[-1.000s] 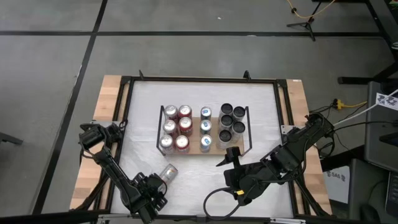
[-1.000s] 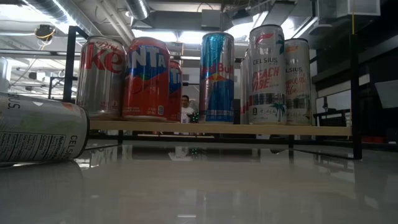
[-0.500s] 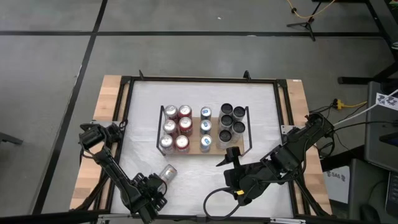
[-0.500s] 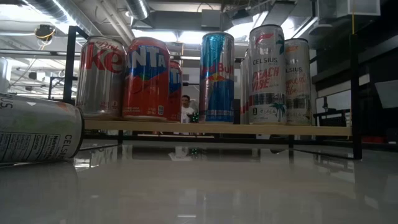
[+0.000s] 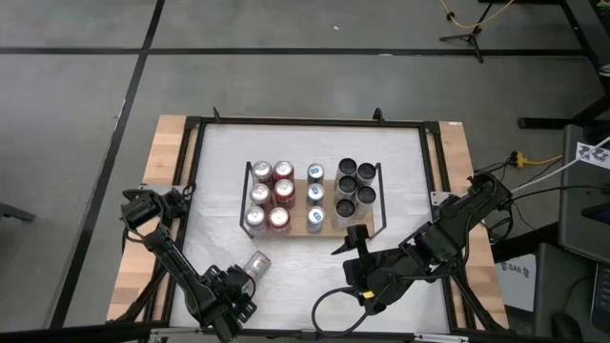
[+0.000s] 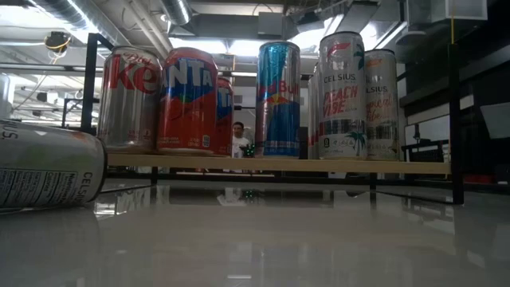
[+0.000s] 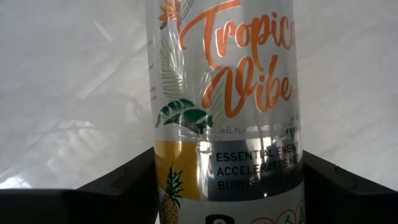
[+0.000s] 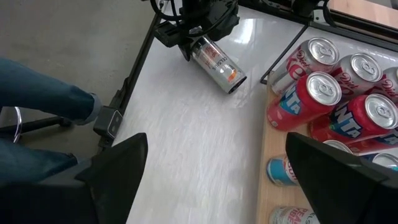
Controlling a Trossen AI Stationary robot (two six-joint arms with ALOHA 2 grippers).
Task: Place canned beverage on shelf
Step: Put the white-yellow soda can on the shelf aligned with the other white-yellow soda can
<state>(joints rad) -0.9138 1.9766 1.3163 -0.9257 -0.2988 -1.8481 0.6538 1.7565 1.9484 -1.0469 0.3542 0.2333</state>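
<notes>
The left gripper (image 5: 238, 286) has its fingers clamped around a toppled can (image 5: 255, 266) at seven o'clock from the crowded shelf (image 5: 325, 230); lifting and placing remain, while the right gripper (image 5: 349, 237), fingers apart, waits beside the shelf

Bare tabletop (image 5: 295, 276) lies open before the shelf (image 5: 329, 229) – upright cans (image 5: 270, 195) crowd its board

"Tropical Vibe" on lying can (image 7: 227, 106), "FANTA" can (image 6: 186, 101), "CELSIUS" can (image 6: 343, 96)
</notes>
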